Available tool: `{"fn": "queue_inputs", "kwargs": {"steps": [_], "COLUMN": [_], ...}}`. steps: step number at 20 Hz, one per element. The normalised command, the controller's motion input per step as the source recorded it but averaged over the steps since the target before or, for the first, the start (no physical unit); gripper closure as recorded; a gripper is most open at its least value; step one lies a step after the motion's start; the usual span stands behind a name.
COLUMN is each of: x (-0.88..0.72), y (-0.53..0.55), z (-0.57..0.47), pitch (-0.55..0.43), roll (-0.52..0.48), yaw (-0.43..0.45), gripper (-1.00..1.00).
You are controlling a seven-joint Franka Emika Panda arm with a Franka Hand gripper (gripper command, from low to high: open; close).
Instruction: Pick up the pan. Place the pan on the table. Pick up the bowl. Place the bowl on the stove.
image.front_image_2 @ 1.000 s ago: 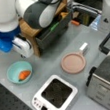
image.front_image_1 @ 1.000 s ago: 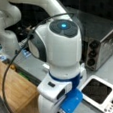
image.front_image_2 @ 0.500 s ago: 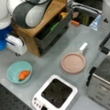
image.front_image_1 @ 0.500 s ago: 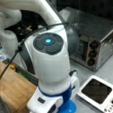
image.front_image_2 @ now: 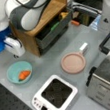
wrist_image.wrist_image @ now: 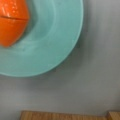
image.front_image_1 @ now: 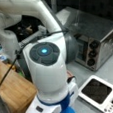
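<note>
Your pan (image.front_image_2: 73,62) already sits on the grey tabletop (image.front_image_2: 49,63) mid-frame, above the bare stove (image.front_image_2: 55,95). The bowl (image.front_image_2: 19,72) rests lower left, just below the hand (image.front_image_2: 13,46); whether its fingers are spread, you cannot tell.

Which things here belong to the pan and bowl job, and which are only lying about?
Job:
- pan, on the table
- bowl, on the table, orange piece inside
- stove, nothing on it
- gripper, above the table near the bowl

Lying about:
- toaster oven
- wooden cabinet
</note>
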Motion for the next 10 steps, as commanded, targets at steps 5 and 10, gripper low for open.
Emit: {"fn": "queue_inputs", "kwargs": {"steps": [5, 10], "x": [0.31, 0.26], "y": [-0.21, -0.22], "z": [-0.01, 0.03], "pitch": [0.025, 0.015], "roll": [0.2, 0.198], "yaw": [0.088, 0.104], "gripper": [-1.0, -1.0]}}
